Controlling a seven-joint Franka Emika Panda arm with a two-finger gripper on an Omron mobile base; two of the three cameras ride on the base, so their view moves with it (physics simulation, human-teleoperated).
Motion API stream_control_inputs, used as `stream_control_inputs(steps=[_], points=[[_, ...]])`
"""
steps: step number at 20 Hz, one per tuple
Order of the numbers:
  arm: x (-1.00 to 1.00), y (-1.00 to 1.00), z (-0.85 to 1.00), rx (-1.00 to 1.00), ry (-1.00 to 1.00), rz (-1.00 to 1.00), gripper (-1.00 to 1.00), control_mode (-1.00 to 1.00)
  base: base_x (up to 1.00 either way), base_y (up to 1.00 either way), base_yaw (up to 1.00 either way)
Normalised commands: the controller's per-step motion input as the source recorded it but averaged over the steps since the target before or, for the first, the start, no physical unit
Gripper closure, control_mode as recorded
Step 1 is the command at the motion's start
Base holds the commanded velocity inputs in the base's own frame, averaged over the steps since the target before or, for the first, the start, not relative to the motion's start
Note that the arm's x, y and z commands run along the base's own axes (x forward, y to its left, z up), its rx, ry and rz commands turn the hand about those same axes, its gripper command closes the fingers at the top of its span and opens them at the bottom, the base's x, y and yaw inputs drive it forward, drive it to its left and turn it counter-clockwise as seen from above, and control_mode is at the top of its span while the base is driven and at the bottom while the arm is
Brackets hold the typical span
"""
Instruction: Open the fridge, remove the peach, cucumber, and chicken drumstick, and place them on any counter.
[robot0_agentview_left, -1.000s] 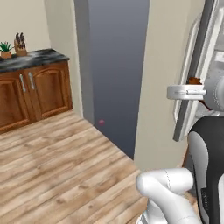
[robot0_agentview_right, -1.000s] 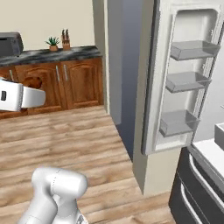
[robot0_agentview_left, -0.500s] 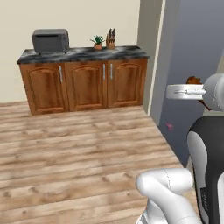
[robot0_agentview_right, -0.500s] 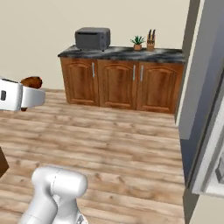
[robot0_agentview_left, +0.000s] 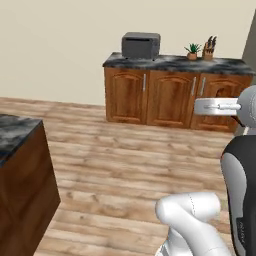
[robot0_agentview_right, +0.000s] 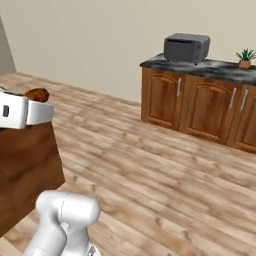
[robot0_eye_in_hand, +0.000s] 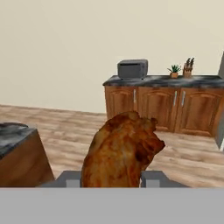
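My end effector (robot0_eye_in_hand: 111, 175) is clamped on the drumstick (robot0_eye_in_hand: 122, 151), carried high with its long axis rising from the jaws, and I judge the near table (robot0_agentview_left: 15, 131), low to the left, closer than the far one (robot0_eye_in_hand: 162, 80) straight ahead.

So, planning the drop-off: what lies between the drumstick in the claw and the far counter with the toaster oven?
Bare wooden floor, seen in the hand view, between the drumstick and that counter.
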Motion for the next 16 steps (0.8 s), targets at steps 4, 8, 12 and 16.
stream_control_inputs(steps=[4, 8, 12, 16], points=[[0.00, 0.00, 0.00, 0.00, 0.00, 0.00, 1.00, 1.00, 1.00, 0.63, 0.33], [0.00, 0.00, 0.00, 0.00, 0.00, 0.00, 1.00, 1.00, 0.64, 0.70, 0.47], [0.00, 0.00, 0.00, 0.00, 0.00, 0.00, 1.00, 1.00, -0.03, 0.62, 0.59], [0.00, 0.00, 0.00, 0.00, 0.00, 0.00, 1.00, 1.00, -0.10, 0.32, 0.67]])
